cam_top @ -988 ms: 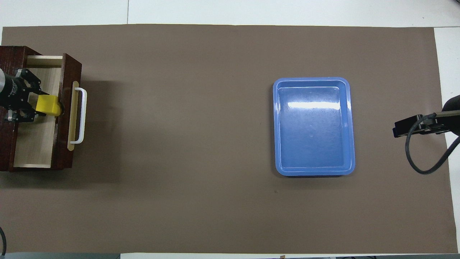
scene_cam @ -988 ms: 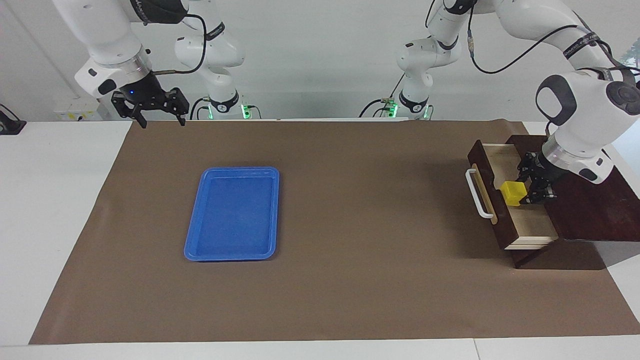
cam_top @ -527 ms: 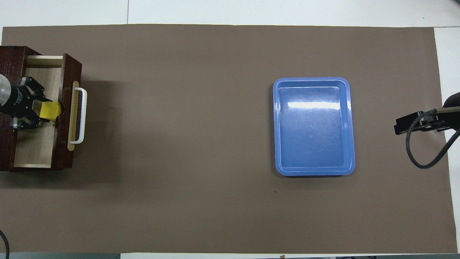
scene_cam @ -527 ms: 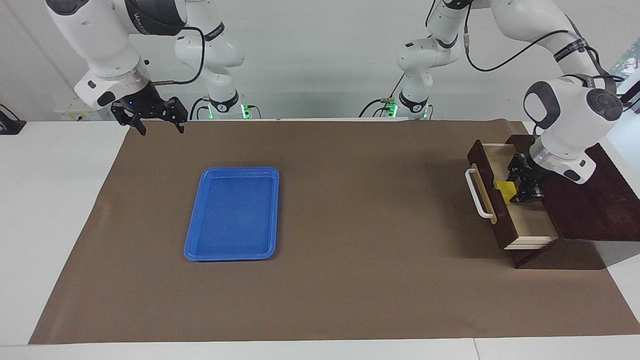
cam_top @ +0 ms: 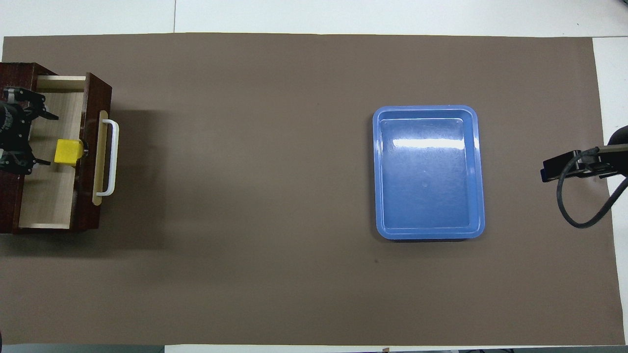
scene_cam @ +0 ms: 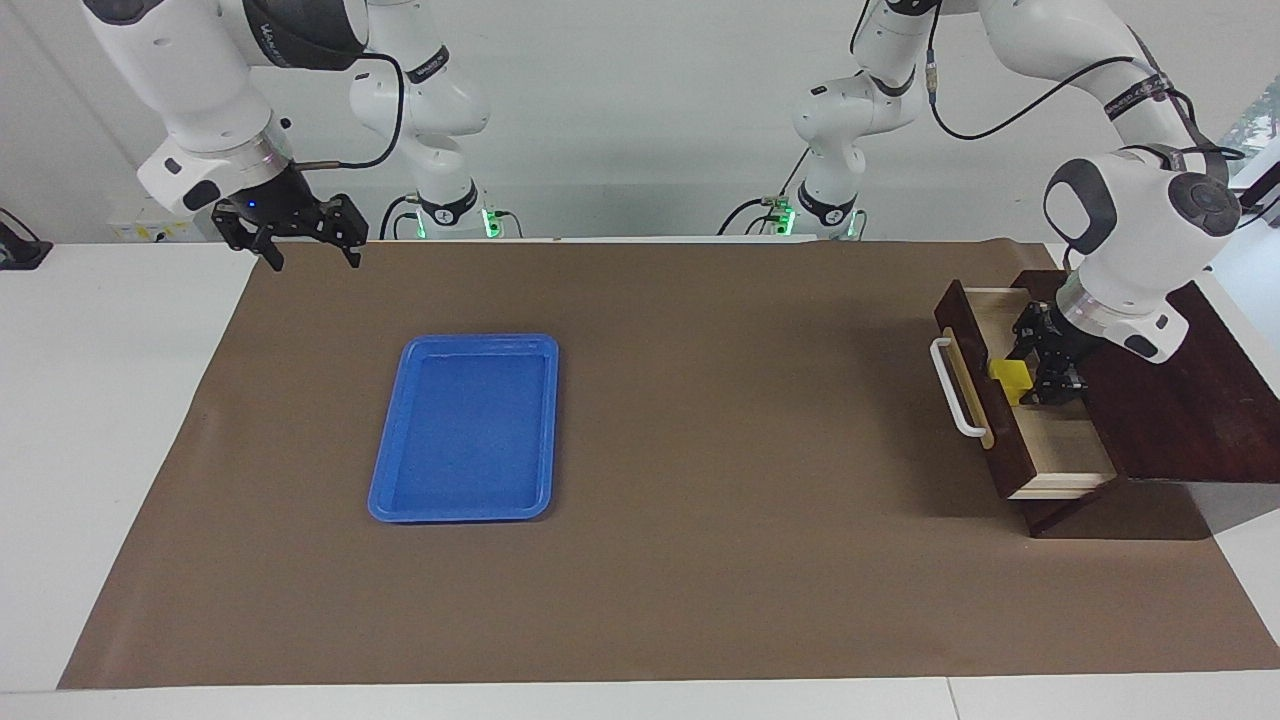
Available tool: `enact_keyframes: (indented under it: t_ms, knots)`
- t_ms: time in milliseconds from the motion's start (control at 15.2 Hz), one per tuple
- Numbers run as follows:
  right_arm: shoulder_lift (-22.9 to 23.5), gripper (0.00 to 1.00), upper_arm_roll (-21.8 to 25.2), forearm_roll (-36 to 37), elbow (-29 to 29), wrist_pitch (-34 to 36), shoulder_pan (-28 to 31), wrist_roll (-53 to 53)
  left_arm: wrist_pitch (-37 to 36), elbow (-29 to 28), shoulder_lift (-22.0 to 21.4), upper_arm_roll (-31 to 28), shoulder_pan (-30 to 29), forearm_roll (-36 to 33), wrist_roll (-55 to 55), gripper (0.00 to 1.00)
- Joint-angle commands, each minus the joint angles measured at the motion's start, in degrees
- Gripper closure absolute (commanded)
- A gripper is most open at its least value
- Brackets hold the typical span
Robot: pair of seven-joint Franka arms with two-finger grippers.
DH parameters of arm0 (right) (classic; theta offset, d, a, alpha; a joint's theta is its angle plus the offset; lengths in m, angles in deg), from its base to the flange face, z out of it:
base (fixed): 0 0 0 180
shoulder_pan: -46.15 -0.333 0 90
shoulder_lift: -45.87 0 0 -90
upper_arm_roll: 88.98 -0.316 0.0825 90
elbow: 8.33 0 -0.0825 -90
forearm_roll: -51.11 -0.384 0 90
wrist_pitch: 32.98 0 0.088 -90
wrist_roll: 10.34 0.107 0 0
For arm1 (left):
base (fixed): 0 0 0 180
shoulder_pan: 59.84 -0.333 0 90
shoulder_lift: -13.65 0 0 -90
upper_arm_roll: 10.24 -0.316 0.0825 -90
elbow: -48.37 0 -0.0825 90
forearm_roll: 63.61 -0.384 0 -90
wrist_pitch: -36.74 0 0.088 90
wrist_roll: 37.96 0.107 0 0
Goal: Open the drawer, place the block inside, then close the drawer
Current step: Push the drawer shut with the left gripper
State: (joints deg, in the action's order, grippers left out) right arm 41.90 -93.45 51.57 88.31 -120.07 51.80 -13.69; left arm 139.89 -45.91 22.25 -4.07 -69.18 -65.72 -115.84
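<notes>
Overhead view shows the small, light, rigid yellow cube (cam_top: 67,151) lying in the pale-wood drawer (cam_top: 49,196), left gripper (cam_top: 43,138) spread wide, empty; push the white bar handle (cam_top: 112,157).

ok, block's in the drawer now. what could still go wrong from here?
1. The left gripper is rising from the open drawer with open fingers just beside the block; lifting out crooked could knock it.
2. The block lies right against the drawer's front panel, so a hard push shut may make it slide or tip.
3. Closing before the gripper clears would trap the fingers.

The right gripper waits over the table edge.
</notes>
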Motion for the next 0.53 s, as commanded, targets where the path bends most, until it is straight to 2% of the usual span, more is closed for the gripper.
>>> enact_keyframes:
  t_ms: [0,66,198,329,461]
  knots:
    - [0.02,0.0,-0.98,1.13,-0.76,0.25,0.86,-1.13,-6.37,3.4,-1.04,-0.19,5.98,-0.43,-1.56,0.0]
    - [-0.16,0.0,-0.98,1.04,-0.76,0.34,0.86,-1.04,-6.12,2.27,-1.65,-0.19,8.35,-1.22,-4.01,0.0]
    - [-0.51,0.0,-0.98,0.78,-0.32,0.17,0.77,-0.87,-1.84,-3.95,-4.11,-0.1,12.31,-4.03,-6.4,0.0]
    - [-0.77,0.0,-0.98,0.69,0.03,0.6,0.68,-1.04,2.74,-10.28,-5.52,-0.1,13.12,-4.56,-9.47,0.0]
    - [-0.77,0.0,-0.89,0.69,-0.05,1.13,1.3,-1.13,6.78,-13.72,-5.35,-0.1,13.38,-7.36,-10.27,0.0]
